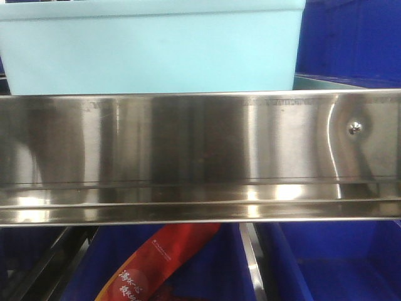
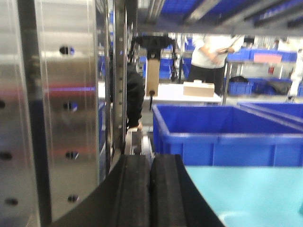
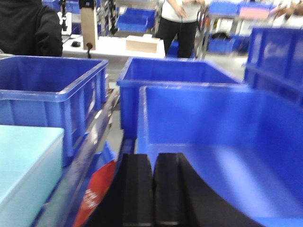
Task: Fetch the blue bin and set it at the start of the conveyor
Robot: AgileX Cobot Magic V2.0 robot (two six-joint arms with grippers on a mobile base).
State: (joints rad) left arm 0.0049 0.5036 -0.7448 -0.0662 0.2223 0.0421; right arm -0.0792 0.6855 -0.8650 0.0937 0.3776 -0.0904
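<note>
Blue bin, pale cyan, stands on the shelf level behind a steel rail that crosses the whole front view. Only its smooth front wall and part of its rim show above the rail. A dark bin stands just beside it on the right. Below the rail are more dark blue tubs, and a red packet with white print lies in one of them. The left gripper has its two black fingers pressed together with nothing between them. It sits near the cyan bin's left end, beside a perforated steel upright, with the cyan surface filling the lower right of its wrist view. The right gripper is likewise pressed together and holds nothing. It hangs at the near edge of a deep blue crate, with the cyan bin's corner low on the left and the red packet showing between them. Far behind, a person in white stands by a white table.
</note>
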